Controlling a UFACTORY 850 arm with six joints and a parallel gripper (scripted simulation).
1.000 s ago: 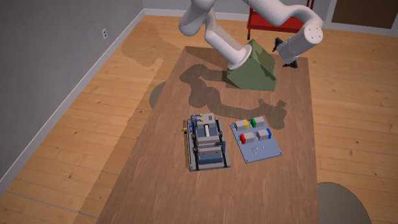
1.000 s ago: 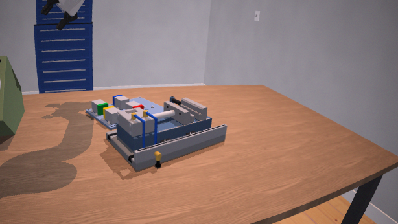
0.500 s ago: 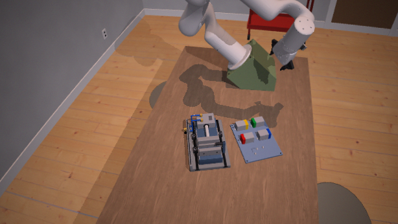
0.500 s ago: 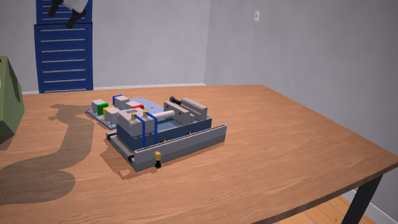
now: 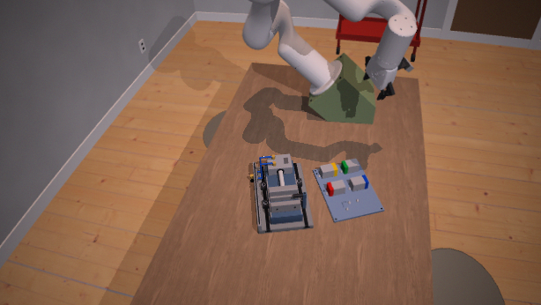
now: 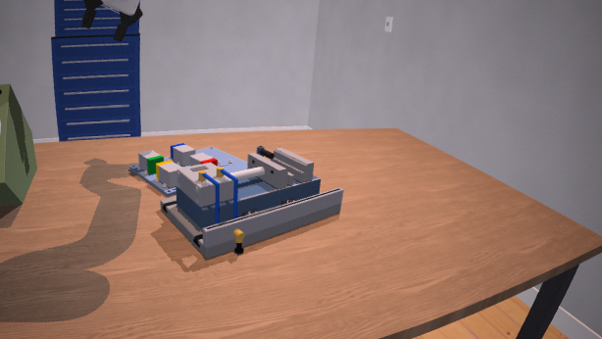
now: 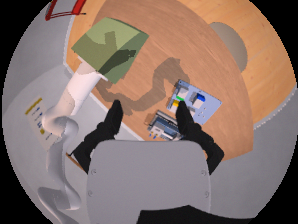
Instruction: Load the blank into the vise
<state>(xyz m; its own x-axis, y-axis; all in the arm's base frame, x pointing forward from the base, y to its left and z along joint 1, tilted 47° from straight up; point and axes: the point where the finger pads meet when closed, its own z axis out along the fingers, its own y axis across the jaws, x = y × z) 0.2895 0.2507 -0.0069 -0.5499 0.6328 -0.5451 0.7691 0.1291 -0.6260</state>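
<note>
The blank with the yellow end [image 5: 329,169] [image 6: 170,171] lies flat at the back left of the blue infeed plate [image 5: 354,208] [image 6: 142,172] [image 7: 208,106]. A green-ended blank [image 5: 351,166] [image 6: 150,161], a red-ended blank [image 5: 336,187] [image 6: 205,159] and a blue-ended blank [image 5: 359,182] [image 6: 182,153] lie on the same plate. The milling vise [image 5: 284,194] [image 6: 255,196] [image 7: 166,127] stands left of the plate, with nothing between its jaws. My gripper [image 5: 381,92] [image 6: 106,24] [image 7: 149,106] is open and empty, high above the table's far right side, well away from the blanks.
The arm stands on a green wedge base [image 5: 348,99] [image 6: 12,147] [image 7: 109,46] at the table's far end. A red cart [image 5: 374,31] and a blue drawer cabinet [image 6: 95,83] stand beyond the wooden table [image 5: 308,264].
</note>
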